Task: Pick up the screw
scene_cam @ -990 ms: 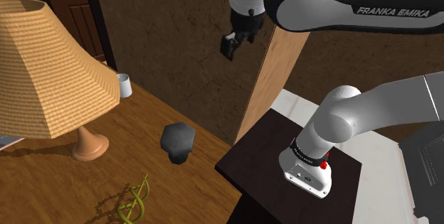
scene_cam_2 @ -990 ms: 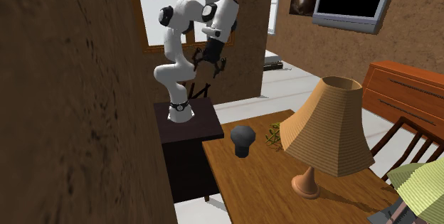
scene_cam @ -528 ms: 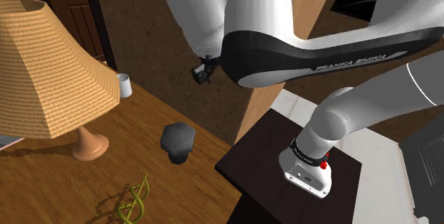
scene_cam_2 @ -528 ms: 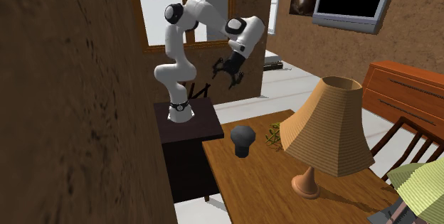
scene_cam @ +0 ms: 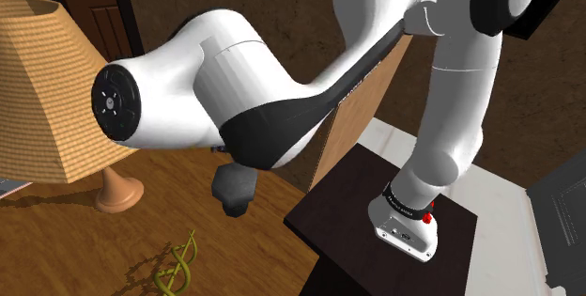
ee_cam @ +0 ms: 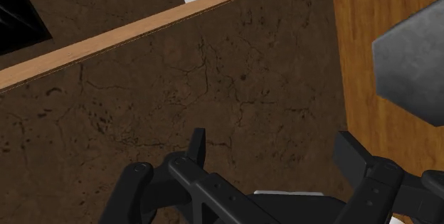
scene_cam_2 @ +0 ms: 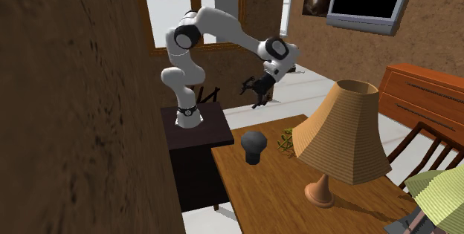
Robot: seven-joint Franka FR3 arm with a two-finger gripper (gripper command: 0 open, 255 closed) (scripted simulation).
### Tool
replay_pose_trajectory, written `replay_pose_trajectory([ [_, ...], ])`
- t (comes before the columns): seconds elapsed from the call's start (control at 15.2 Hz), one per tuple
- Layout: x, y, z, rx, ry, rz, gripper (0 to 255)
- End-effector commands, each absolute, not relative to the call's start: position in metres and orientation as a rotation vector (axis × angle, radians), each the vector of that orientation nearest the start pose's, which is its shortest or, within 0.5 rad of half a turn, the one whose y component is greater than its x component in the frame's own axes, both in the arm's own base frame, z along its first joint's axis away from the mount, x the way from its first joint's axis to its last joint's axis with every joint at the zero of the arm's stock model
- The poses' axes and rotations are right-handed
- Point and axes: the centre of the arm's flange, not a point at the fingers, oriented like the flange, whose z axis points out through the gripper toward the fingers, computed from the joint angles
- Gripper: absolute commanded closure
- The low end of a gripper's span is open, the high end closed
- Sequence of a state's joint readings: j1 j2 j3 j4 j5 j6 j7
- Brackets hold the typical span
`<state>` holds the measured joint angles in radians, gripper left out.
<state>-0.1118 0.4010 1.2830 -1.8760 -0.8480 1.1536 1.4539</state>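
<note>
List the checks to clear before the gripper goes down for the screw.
1. Gripper open: ok. Its fingers stand apart with nothing between them.
2. Screw located: ok. The dark hex-headed piece rests on the wooden table.
3. Gripper lined up over the screw: not ok. In the wrist view the screw lies off to one side of the fingers, not between them.
4. Room around the screw: ok. The lamp and the green wire ornament stand apart from it.
5. Screw head fits the finger gap: cannot tell.
</note>
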Motion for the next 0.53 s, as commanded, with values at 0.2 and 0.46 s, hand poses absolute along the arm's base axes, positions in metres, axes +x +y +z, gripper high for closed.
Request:
replay_pose_trajectory([
  [0.2, 0.355, 0.450, 0.340, 2.102, -0.205, 0.380, 0],
  [0.46, 0.374, 0.481, 0.279, 1.984, -0.229, 0.394, 0],
])
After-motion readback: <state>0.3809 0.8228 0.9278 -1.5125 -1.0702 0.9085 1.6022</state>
